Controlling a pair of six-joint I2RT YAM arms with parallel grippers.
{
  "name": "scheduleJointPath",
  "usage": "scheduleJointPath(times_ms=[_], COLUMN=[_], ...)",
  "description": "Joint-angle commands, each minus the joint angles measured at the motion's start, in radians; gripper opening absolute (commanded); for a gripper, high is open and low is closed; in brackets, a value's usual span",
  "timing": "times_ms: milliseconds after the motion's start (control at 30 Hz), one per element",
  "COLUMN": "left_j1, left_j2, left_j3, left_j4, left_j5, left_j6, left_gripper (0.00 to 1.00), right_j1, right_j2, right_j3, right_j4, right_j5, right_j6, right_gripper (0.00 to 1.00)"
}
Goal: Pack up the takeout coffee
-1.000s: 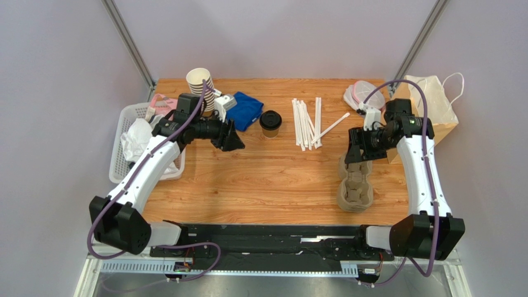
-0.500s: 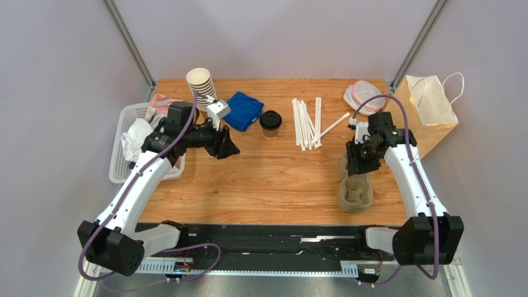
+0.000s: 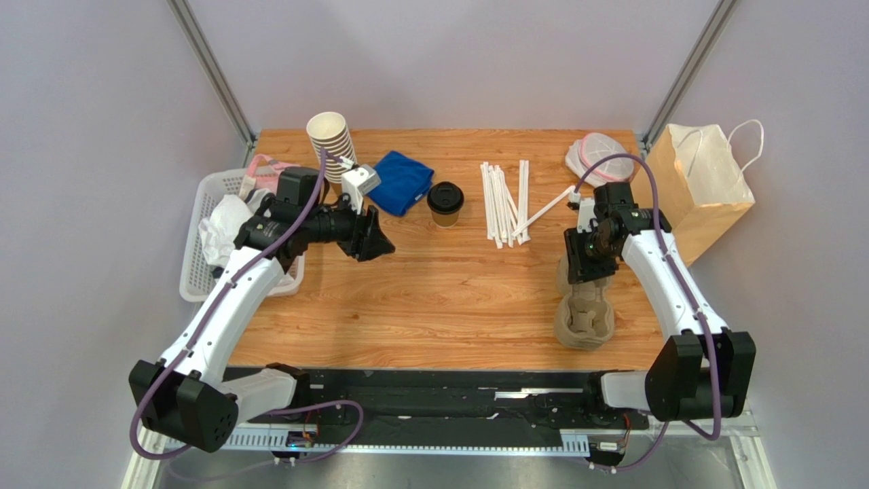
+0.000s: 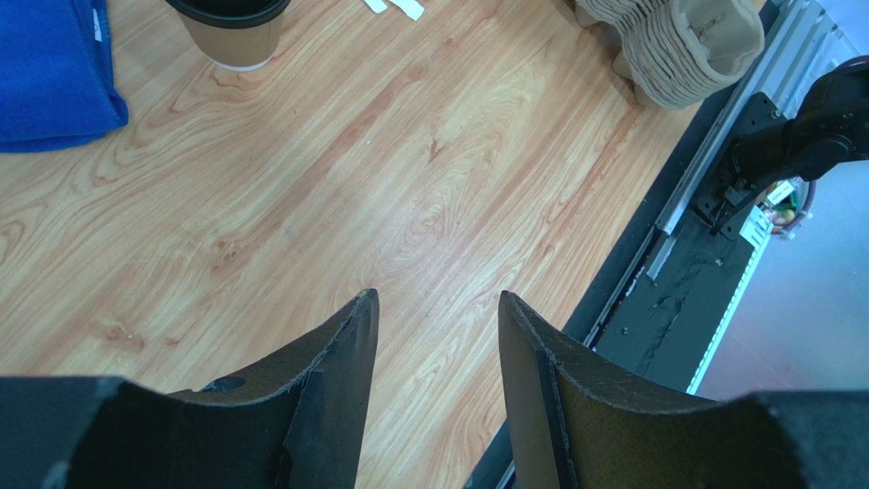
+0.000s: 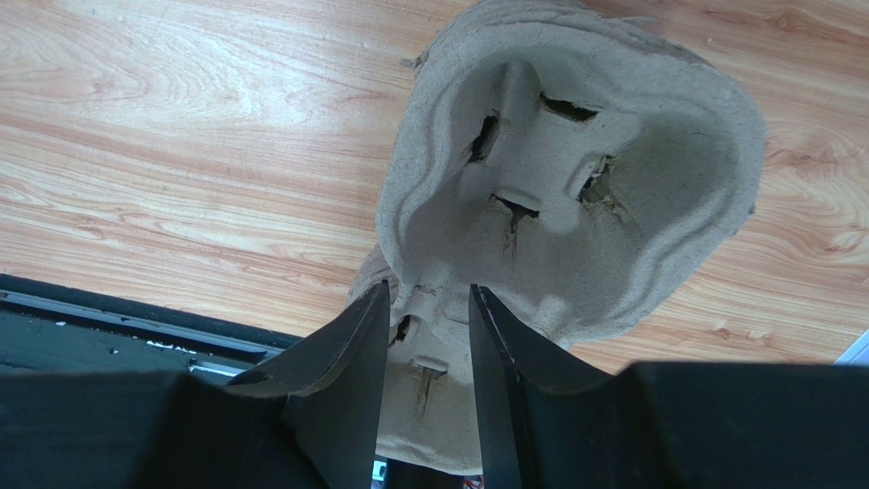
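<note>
The takeout coffee, a brown paper cup with a black lid, stands upright at the table's back middle; its lower part shows at the top edge of the left wrist view. My left gripper hovers open over bare wood to the cup's left, with nothing between its fingers. My right gripper is down over the far end of a stack of pulp cup carriers, its jaws part open above the top carrier's middle ridge. The top carrier lies flat on the stack.
A brown paper bag stands at the right edge. White straws lie fanned behind the carriers. A blue cloth, a stack of lidless cups and a white basket are at the left. A clear bag of lids lies at the back right.
My right arm moved lower over the carrier stack, and its jaws narrowed above the top carrier. My left arm drew back slightly to the left.
</note>
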Motion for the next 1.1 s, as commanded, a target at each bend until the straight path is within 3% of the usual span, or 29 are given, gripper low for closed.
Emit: scheduleJointPath(times_ms=[0, 1067], left_j1=[0.002, 0.002], left_j2=[-0.001, 0.016], left_j3=[0.018, -0.002], left_j4=[0.032, 0.054], left_j5=[0.003, 0.004], left_j6=[0.003, -0.017], left_gripper=[0.56, 0.56], right_j1=[0.007, 0.079], right_j2=[0.003, 0.001], right_j3=[-0.007, -0.018], right_j4=[0.040, 0.038], right_j5=[-0.009, 0.035], right_j6=[0.018, 0.000], right_gripper=[0.38, 0.34])
